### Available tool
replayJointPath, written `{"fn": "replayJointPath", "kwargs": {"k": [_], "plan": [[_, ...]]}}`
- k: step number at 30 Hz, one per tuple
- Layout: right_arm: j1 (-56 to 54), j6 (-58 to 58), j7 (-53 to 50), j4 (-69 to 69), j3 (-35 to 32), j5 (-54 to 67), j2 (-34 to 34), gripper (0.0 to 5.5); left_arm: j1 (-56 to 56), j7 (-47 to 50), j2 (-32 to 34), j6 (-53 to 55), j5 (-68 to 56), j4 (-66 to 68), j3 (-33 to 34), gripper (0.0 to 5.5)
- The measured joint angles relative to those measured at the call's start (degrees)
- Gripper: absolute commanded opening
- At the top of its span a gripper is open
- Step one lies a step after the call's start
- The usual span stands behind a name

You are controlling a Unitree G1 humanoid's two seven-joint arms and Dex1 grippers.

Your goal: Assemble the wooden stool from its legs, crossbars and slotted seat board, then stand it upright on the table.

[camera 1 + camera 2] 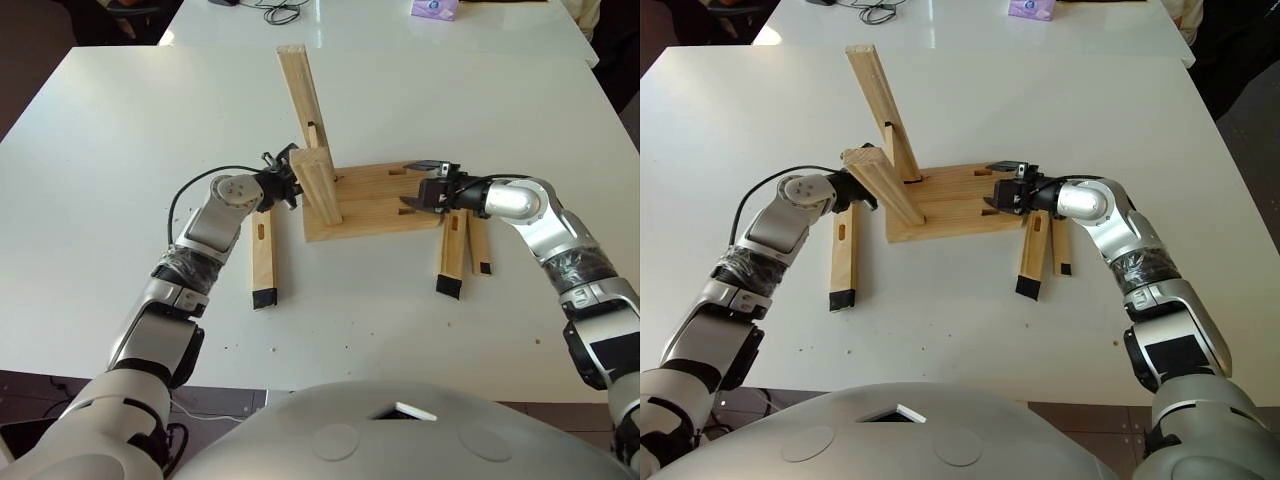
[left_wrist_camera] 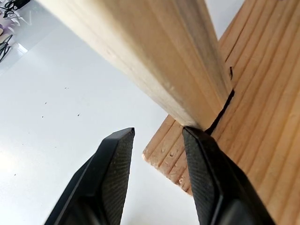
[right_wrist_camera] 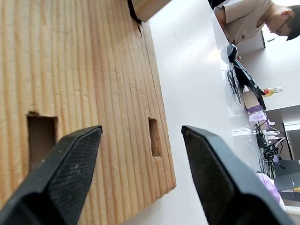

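The slotted seat board [image 1: 375,200] lies flat in the middle of the white table. Two wooden legs stand in its left slots: a far one [image 1: 303,90] leaning away and a near one [image 1: 322,185] tilted toward me. My left gripper [image 1: 284,182] is open at the base of the near leg [image 2: 154,51], one finger [image 2: 206,178] touching where leg meets board. My right gripper [image 1: 422,185] is open over the board's right end, its fingers straddling two empty slots [image 3: 154,137]. One loose leg [image 1: 264,255] lies left of the board, and two more [image 1: 452,255] lie to its right.
The white table [image 1: 120,150] has free room on the left, right and front. A second table behind holds cables [image 1: 282,12] and a purple box [image 1: 435,8].
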Motion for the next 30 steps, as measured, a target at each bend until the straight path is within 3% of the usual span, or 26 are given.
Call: {"fn": "replayJointPath", "kwargs": {"k": [7, 15, 19, 23, 30], "plan": [[3.98, 3.89, 4.52, -9.24, -0.17, 2.11, -1.81, 3.16, -1.12, 0.0, -3.36, -4.1, 0.04, 4.79, 2.8, 1.91], [10.55, 9.36, 8.56, -21.59, -0.62, 5.26, -4.66, 3.16, -9.03, 6.1, -7.58, -10.32, -1.78, 12.39, 12.44, 1.91], [11.4, 13.49, 9.76, -24.3, -1.24, 6.51, -4.69, 3.16, -9.87, 5.19, -7.6, -12.42, -2.15, 12.57, 13.58, 1.91], [10.33, 15.56, 7.48, -22.97, -3.62, 6.46, -4.2, 3.16, -7.78, 4.71, -2.77, -11.31, -1.4, 7.67, 15.9, 1.91], [6.71, 16.22, -0.79, -15.37, -10.56, 6.43, -3.55, 3.16, 10.47, 1.09, 8.25, 3.97, -2.73, -18.6, 21.37, 1.91]]}}
